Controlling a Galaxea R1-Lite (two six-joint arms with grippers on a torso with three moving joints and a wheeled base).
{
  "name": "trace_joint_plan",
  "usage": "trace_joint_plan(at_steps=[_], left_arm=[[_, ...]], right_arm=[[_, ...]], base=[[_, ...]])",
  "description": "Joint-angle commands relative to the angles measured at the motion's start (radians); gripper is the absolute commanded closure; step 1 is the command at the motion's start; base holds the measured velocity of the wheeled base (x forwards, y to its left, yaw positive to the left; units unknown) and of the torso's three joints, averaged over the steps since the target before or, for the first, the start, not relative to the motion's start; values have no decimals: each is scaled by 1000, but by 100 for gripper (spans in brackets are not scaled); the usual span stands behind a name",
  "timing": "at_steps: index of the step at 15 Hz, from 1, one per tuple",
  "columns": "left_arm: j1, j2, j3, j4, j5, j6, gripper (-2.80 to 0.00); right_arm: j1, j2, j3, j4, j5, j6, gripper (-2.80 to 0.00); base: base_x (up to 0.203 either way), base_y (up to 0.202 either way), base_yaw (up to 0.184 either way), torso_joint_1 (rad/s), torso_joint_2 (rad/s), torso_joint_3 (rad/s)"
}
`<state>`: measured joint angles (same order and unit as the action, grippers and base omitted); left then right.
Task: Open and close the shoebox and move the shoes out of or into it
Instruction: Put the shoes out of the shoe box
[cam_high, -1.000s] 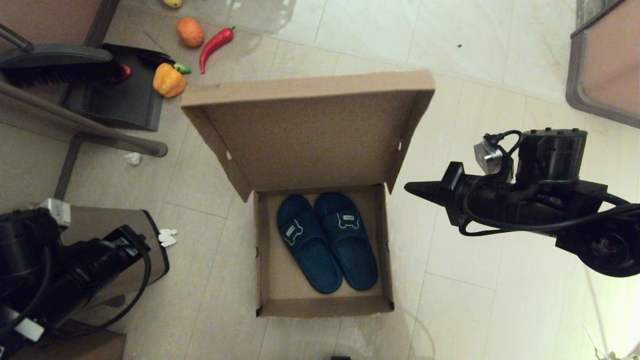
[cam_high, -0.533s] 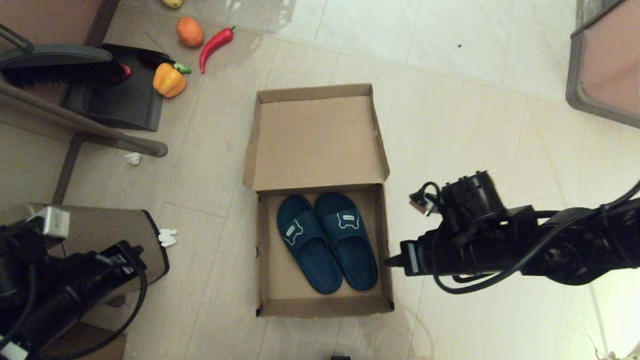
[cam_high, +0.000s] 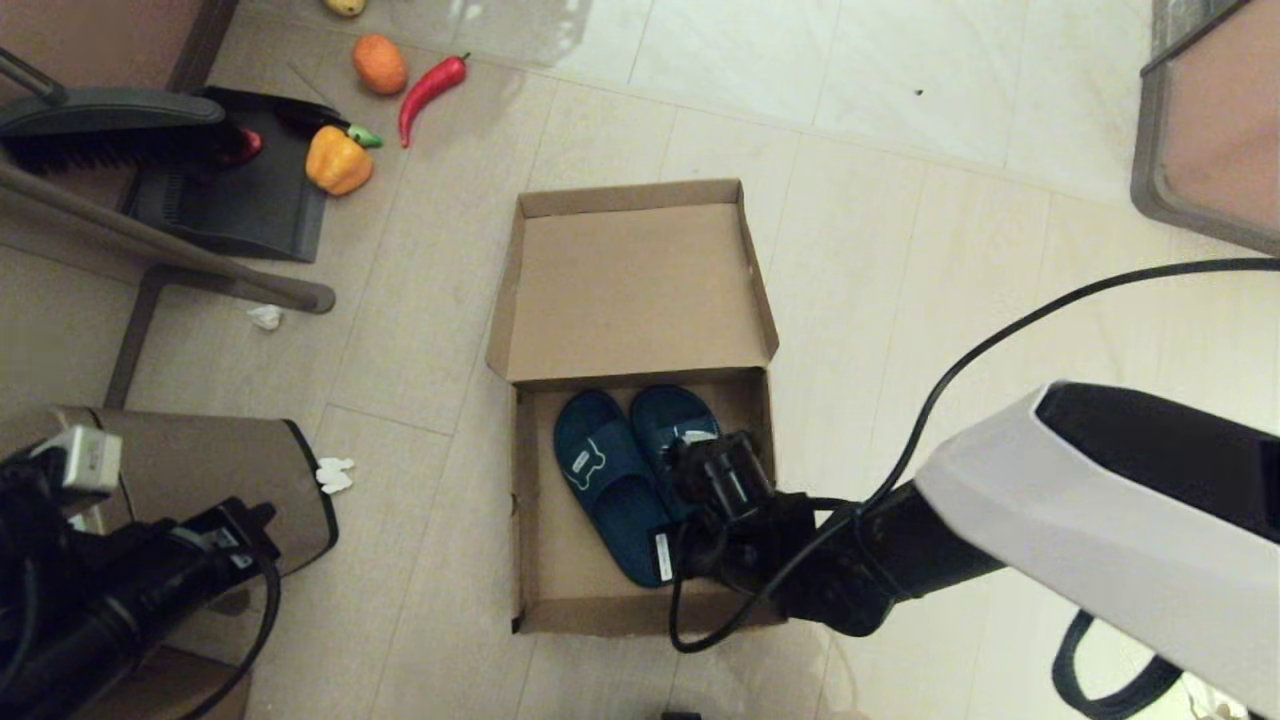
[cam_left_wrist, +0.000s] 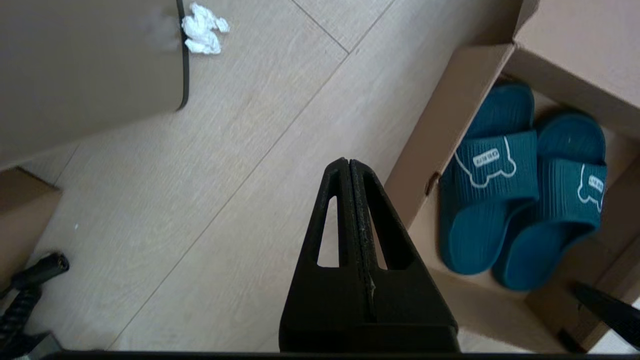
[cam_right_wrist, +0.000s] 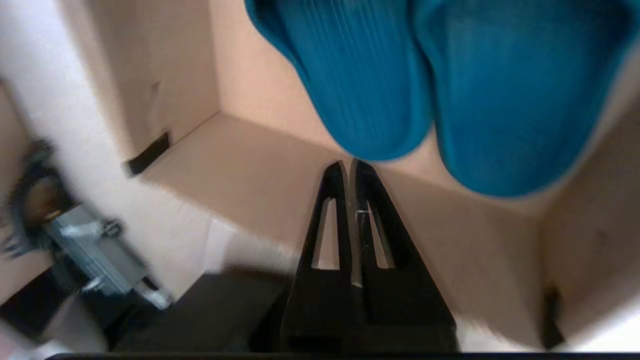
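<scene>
Shoebox (cam_high: 545, 585): on the floor, straight ahead of the robot; lid (cam_high: 630, 290) thrown back flat on the far side, so opening looks done.
Shoes (cam_high: 600, 480): both inside the box, side by side, toes toward the lid hinge, heels toward the near wall; not lifted, not gripped.
Right gripper (cam_right_wrist: 350, 167): down inside the box, above the near part of the box floor, just short of the heels; fingers starting to spread, nothing between them.
Left gripper (cam_left_wrist: 348, 165): low at the robot's left, by the brown bin, well left of the box; fingers pressed together, empty; looks parked.
Done so far: box open, shoes exposed, right arm brought in close.
Left to do, by judgement: finish spreading the right fingers, take a shoe by heel or strap, carry it out to the floor, repeat for the second, then fold the lid down.
Stage: early, roughly at the approach before the first grasp.
Nearby: brown bin (cam_high: 215, 480) beside the left arm, crumpled tissue (cam_left_wrist: 202, 32) on the floor.
</scene>
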<state>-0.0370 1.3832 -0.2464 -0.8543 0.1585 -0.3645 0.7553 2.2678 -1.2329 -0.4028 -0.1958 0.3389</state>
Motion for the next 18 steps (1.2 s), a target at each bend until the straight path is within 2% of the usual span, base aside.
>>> trace_joint_plan(at_steps=[1, 4, 7, 10, 12, 15, 18], left_arm=[[0, -13, 9, -5, 3, -2, 0], [0, -23, 16, -5, 6, -2, 0], [0, -21, 17, -5, 7, -2, 0], [0, -26, 20, -5, 9, -4, 0], [1, -33, 23, -3, 13, -2, 0], [0, -56, 25, 4, 13, 3, 0], [0, -62, 29, 4, 13, 4, 0]], right_arm=[[13, 88, -44, -5, -17, 2, -280], [11, 135, -96, -10, -115, -5, -280], [-4, 183, -192, -7, -197, -54, -280], [-13, 256, -328, -4, -224, -78, -280], [-16, 324, -414, 1, -283, -104, -280], [-20, 380, -497, 11, -313, -151, -280], [-31, 417, -571, 24, -382, -185, -280]], base=[[0, 0, 0, 0, 0, 0], [0, 0, 0, 0, 0, 0], [0, 0, 0, 0, 0, 0], [0, 0, 0, 0, 0, 0], [0, 0, 0, 0, 0, 0], [0, 0, 0, 0, 0, 0], [0, 0, 0, 0, 0, 0]])
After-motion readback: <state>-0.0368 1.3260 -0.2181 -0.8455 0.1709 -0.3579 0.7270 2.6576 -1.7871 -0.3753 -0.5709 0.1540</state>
